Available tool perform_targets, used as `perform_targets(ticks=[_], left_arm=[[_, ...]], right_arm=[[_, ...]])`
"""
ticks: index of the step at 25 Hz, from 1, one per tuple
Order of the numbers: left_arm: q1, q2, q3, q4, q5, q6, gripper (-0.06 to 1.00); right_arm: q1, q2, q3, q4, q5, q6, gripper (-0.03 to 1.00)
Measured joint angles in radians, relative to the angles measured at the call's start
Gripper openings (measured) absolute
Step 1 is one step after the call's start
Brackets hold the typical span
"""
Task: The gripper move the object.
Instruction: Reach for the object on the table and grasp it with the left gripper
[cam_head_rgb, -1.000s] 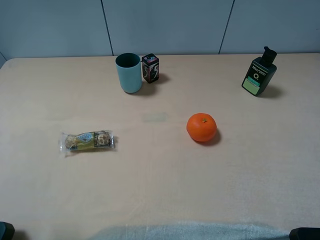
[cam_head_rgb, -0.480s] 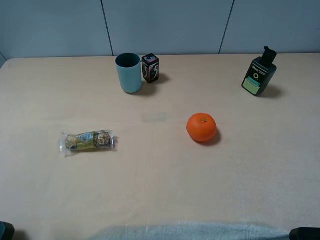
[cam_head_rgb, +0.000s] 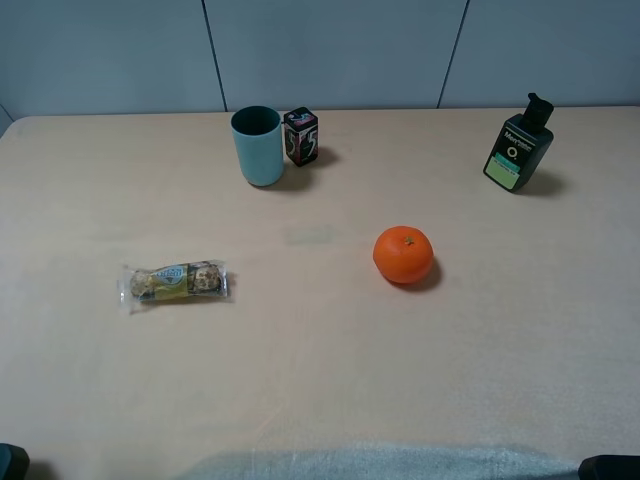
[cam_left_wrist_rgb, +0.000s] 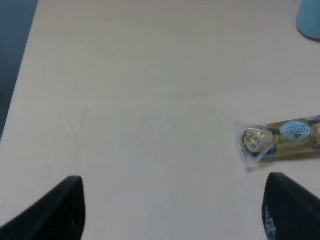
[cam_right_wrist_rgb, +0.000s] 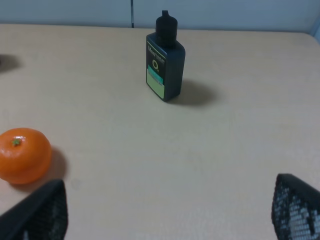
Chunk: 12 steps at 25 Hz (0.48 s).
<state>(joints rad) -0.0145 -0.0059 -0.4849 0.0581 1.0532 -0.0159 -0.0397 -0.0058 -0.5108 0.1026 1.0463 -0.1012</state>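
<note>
Nothing has moved since a second ago: every item sits where it was, and neither arm has pushed out over the surface (cam_head_rgb: 320, 360). Starting at the left, the left hand (cam_left_wrist_rgb: 175, 212) is spread wide, with nothing between its two fingers. The snack bar (cam_head_rgb: 175, 283) lies flat on the left part of the surface with bare room all round it, which we reckon leaves a clean approach from above. Further along, the cup (cam_head_rgb: 258, 146) and the small box (cam_head_rgb: 301, 136) stand just beside each other at the back. The orange (cam_head_rgb: 403, 254) sits near the middle and the bottle (cam_head_rgb: 518, 145) at the far right. The right hand (cam_right_wrist_rgb: 170, 212) is wide open too, and empty. From the left hand, the snack bar (cam_left_wrist_rgb: 282, 140) lies ahead and off toward one finger, not between the two, and well apart.
</note>
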Motion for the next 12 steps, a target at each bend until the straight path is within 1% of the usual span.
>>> perform_targets(ticks=[7, 10, 12], left_arm=[[0.0, 0.006, 0.0, 0.002, 0.0, 0.0, 0.72], [0.0, 0.095, -0.019, -0.001, 0.001, -0.003, 0.72], [0.0, 0.198, -0.043, -0.003, 0.001, -0.003, 0.72]], right_arm=[[0.0, 0.0, 0.0, 0.0, 0.0, 0.0, 0.62], [0.0, 0.0, 0.0, 0.0, 0.0, 0.0, 0.62], [0.0, 0.0, 0.0, 0.0, 0.0, 0.0, 0.62]])
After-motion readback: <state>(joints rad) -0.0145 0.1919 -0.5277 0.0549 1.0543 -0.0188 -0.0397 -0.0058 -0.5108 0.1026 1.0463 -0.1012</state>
